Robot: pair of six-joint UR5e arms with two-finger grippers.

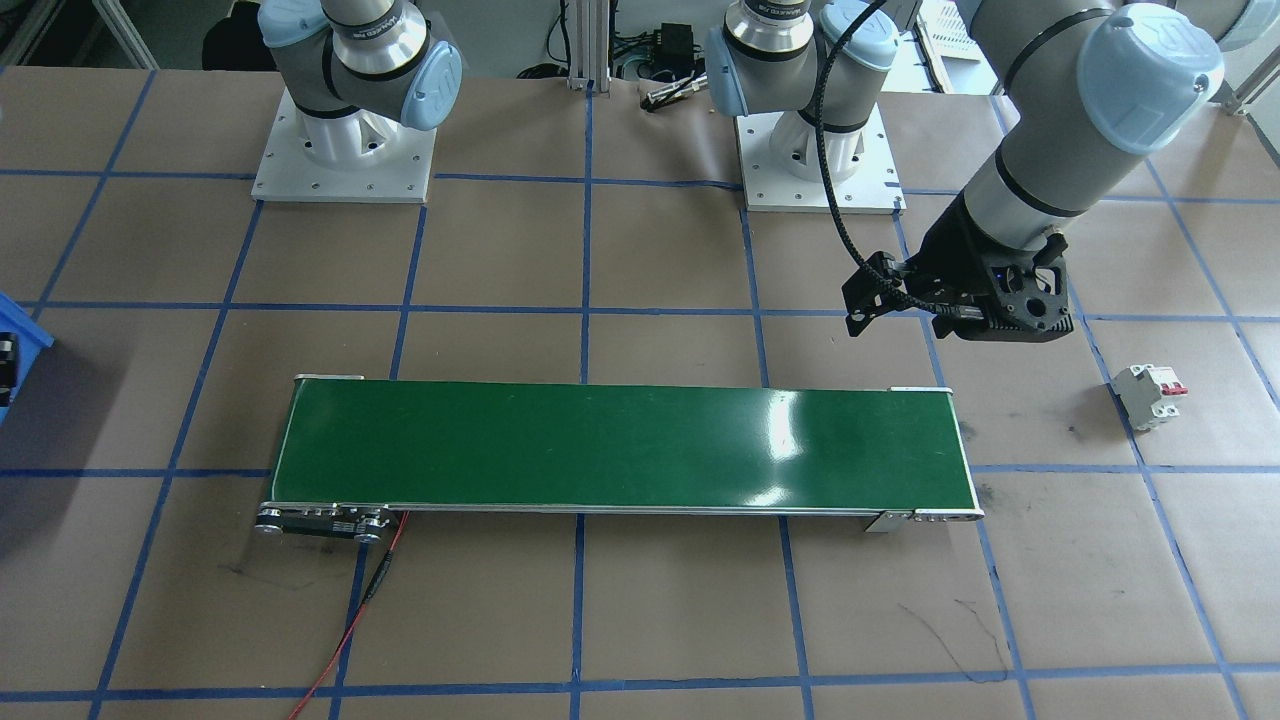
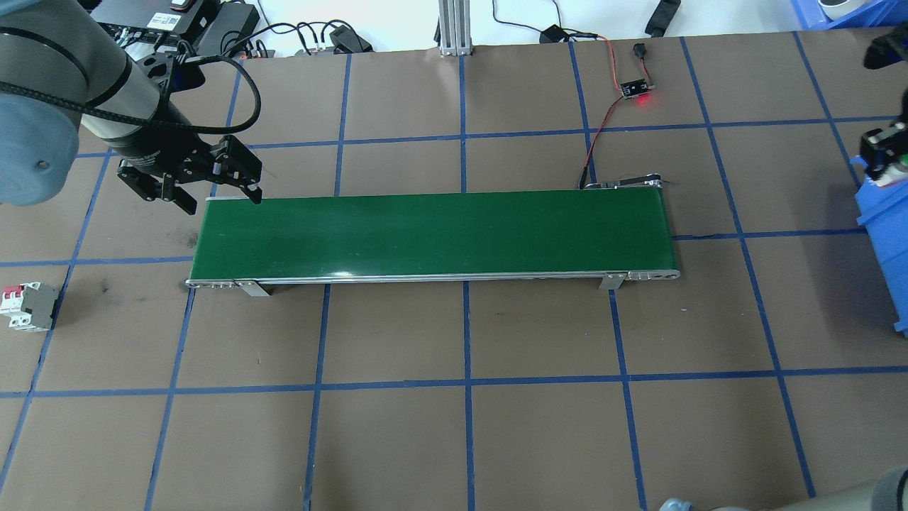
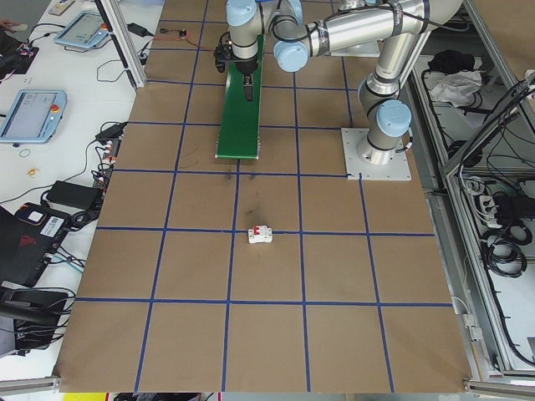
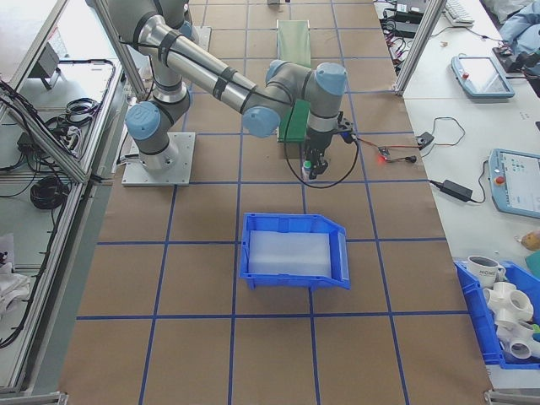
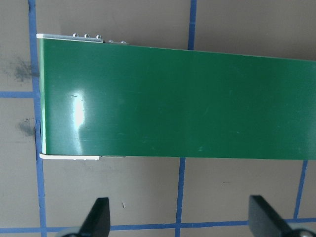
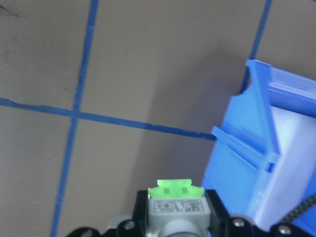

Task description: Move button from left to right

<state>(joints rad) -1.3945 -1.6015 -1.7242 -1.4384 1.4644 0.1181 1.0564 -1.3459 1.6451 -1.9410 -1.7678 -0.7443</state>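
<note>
The button (image 6: 175,190) shows its light-green blocky base and a grey labelled body, and my right gripper (image 6: 176,210) is shut on it. In the overhead view this gripper (image 2: 883,152) hangs at the right edge, over the far rim of the blue bin (image 2: 883,234). From the right-end camera the right gripper (image 4: 313,164) sits between the conveyor's end and the bin (image 4: 295,253). My left gripper (image 2: 213,193) stands open with nothing in it at the far-left corner of the green conveyor belt (image 2: 433,231). Its open fingers (image 5: 100,217) frame bare table beside the belt (image 5: 177,98).
A white circuit breaker with red levers (image 2: 28,305) lies on the table far left of the belt, also seen as the breaker (image 1: 1150,395). A small board with a red light (image 2: 635,89) and its wires lie behind the belt's right end. Blue tape grids the brown table.
</note>
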